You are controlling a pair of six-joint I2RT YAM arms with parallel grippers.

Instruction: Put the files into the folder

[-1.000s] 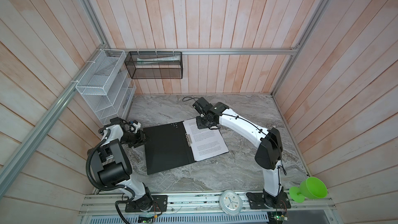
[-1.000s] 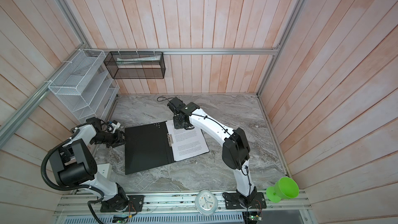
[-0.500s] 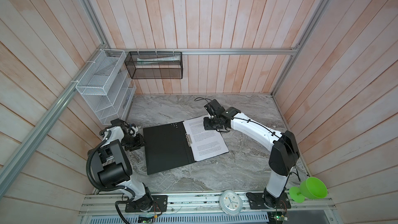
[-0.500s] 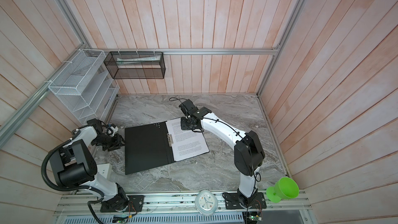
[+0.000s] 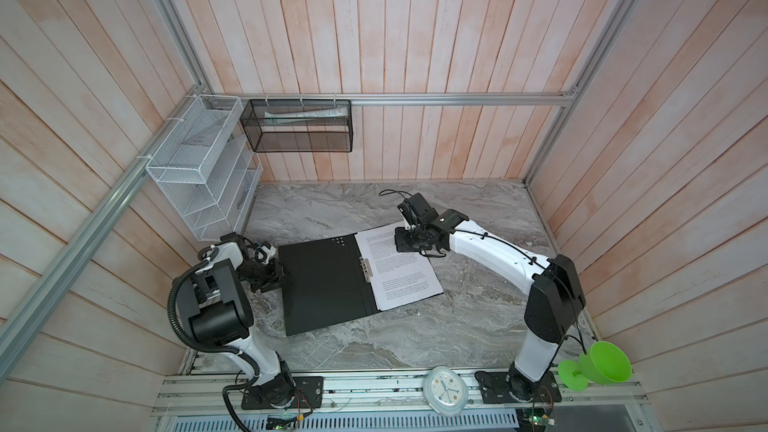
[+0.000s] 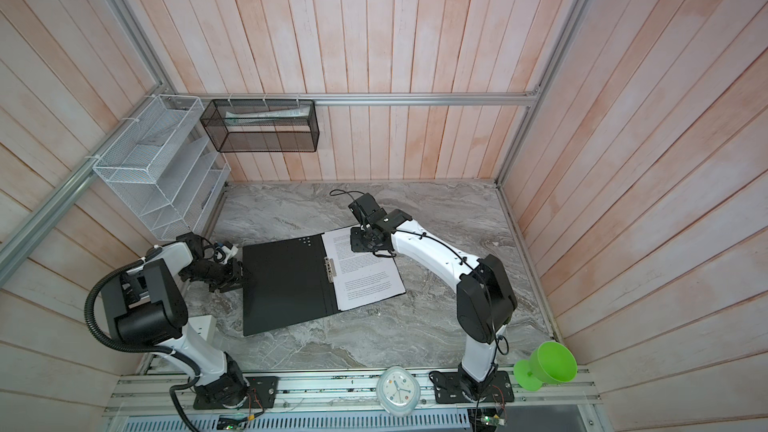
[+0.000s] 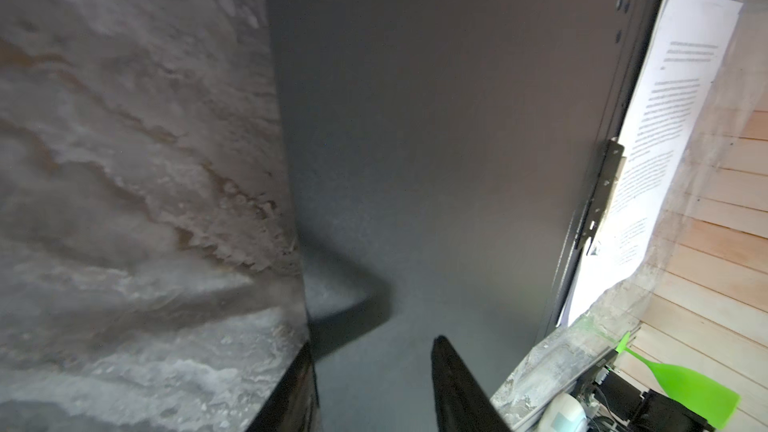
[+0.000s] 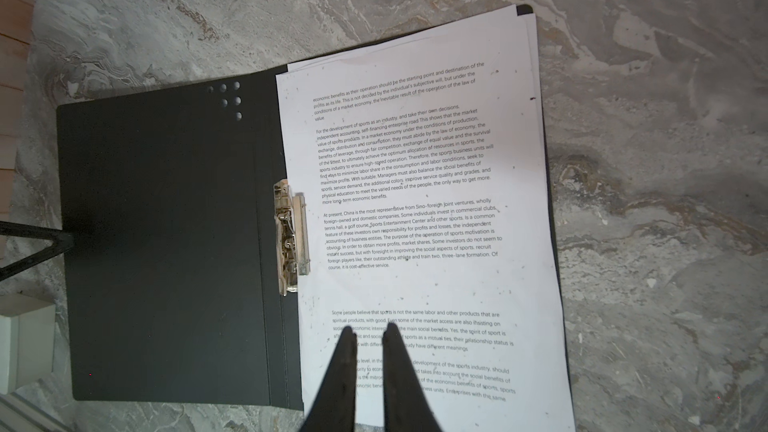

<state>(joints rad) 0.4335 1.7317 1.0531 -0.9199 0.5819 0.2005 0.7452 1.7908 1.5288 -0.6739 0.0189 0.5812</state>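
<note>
The folder (image 5: 324,284) (image 6: 286,284) lies open and flat on the marble table, showing only its black inside. The files (image 5: 403,276) (image 8: 436,243), white sheets of small black text, rest on its right half, beside the metal clip (image 8: 291,234) at the spine. My right gripper (image 5: 405,243) (image 8: 369,330) hangs well above the far end of the files. Its fingers are nearly together and hold nothing. My left gripper (image 5: 277,274) (image 7: 374,342) is open at the left edge of the bare cover (image 7: 436,118). One finger is over the cover and one is by its edge.
A white wire rack (image 5: 203,172) and a black mesh basket (image 5: 297,126) hang on the back-left walls. A white clock (image 5: 444,388) and a green cup (image 5: 598,367) sit on the front rail. Wooden walls close in three sides of the table (image 5: 415,334).
My right gripper has shifted from above the spine's far end rightward over the files, and that arm's elbow has swung right. My left gripper stays by the cover's left edge.
</note>
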